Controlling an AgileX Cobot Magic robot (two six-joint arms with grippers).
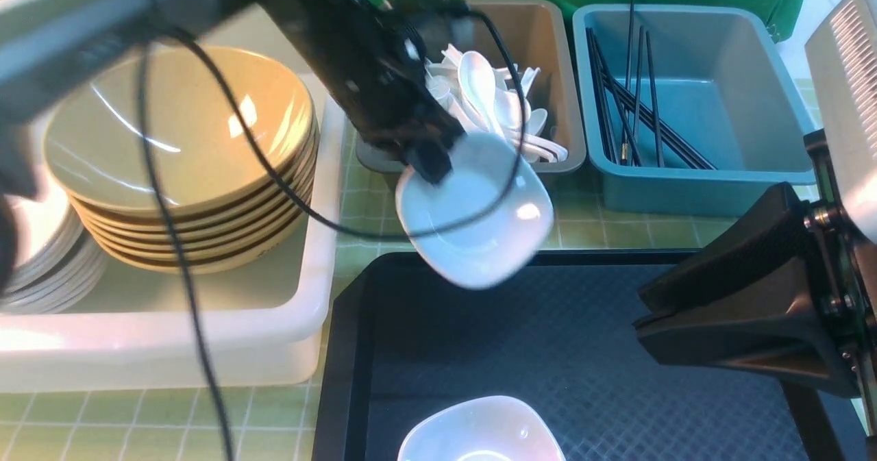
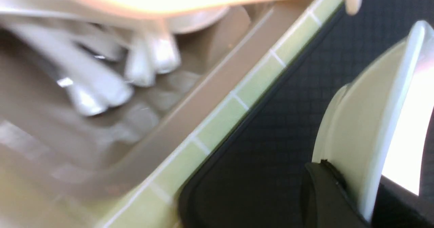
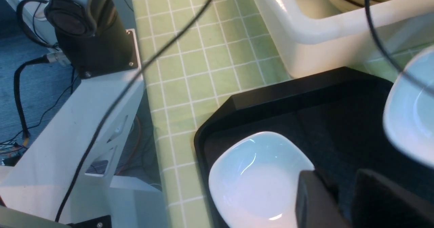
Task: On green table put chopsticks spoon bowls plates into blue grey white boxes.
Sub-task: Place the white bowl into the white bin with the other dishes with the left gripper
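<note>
- The left fingers [image 1: 430,163] are clamped on the rim of a white plate [image 1: 479,221], held tilted in the air over the far edge of the black tray [image 1: 582,351], just in front of the grey box [image 1: 548,43] of spoons [image 1: 479,84].
- The front and left wrist views show one of them pressed against the plate's edge.
- The right fingers [image 3: 313,201] stand slightly apart, holding nothing, to the right of a second plate [image 3: 257,177] lying on the tray.
- Only the front view shows the chopsticks [image 1: 630,111] in the blue box [image 1: 719,91]; the right wrist view also shows the bowls [image 1: 178,132] stacked in the white tub [image 1: 205,338] on the green surface [image 1: 356,242].
</note>
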